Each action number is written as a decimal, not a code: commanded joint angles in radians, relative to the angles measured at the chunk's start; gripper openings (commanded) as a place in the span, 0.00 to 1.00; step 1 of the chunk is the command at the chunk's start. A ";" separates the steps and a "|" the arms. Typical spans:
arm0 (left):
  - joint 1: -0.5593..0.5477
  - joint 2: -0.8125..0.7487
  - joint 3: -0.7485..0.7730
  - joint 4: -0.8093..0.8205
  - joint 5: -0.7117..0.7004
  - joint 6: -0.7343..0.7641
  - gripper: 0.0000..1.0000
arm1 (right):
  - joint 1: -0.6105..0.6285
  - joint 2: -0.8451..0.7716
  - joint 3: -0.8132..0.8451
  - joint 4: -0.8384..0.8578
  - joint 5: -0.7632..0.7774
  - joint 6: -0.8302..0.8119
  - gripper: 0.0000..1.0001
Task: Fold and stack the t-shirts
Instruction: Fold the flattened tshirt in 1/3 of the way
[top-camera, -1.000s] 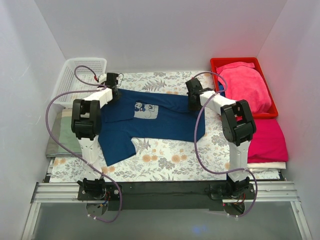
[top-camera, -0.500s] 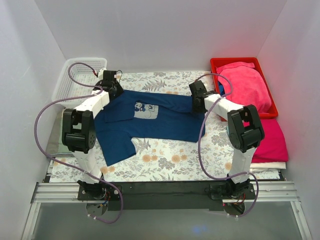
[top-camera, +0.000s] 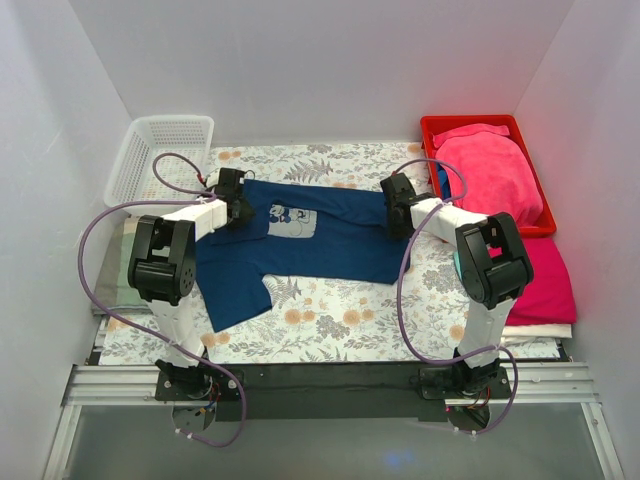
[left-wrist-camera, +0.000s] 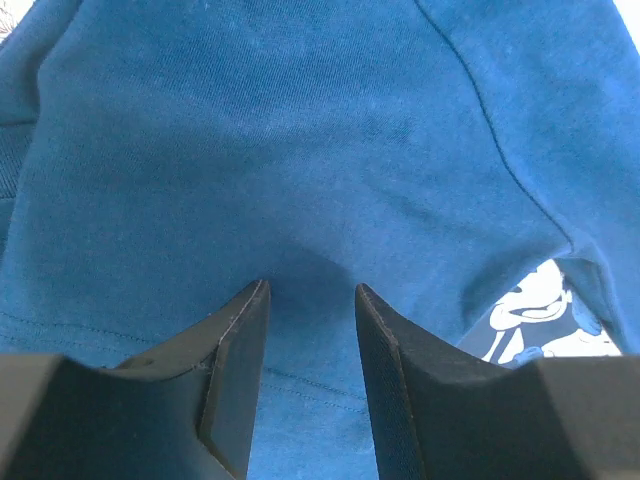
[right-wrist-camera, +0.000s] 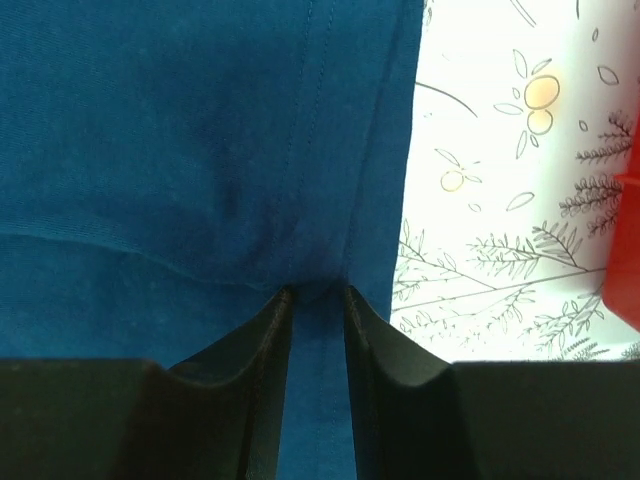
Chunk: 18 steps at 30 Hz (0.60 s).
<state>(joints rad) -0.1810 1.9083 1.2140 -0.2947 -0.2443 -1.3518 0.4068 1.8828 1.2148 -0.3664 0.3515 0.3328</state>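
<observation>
Soft, limp navy t-shirt (top-camera: 330, 240) centre-frame: right gripper (right-wrist-camera: 318, 292) hovers slightly open over its puckered hem, left gripper (left-wrist-camera: 310, 290) stands half-parted over flat shoulder cloth. Stitched edges look the surest hold.

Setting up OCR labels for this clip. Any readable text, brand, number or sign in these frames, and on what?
No readable text in any view.
navy t-shirt: its chest print is a cartoon mouse picture, with no letters to be made out.
pink t-shirts, red bin, white basket: no labels or marks visible.
</observation>
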 joint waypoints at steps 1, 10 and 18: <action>-0.003 0.000 -0.024 0.002 -0.044 -0.029 0.39 | -0.003 0.029 0.014 0.049 -0.017 -0.009 0.32; -0.003 0.009 -0.045 -0.041 -0.105 -0.070 0.39 | -0.003 -0.024 0.003 0.049 -0.002 -0.009 0.31; -0.003 0.003 -0.045 -0.041 -0.096 -0.067 0.39 | -0.003 -0.085 -0.001 0.050 -0.028 -0.008 0.30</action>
<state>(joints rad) -0.1894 1.9095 1.2011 -0.2790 -0.3061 -1.4178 0.4068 1.8660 1.2144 -0.3405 0.3325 0.3321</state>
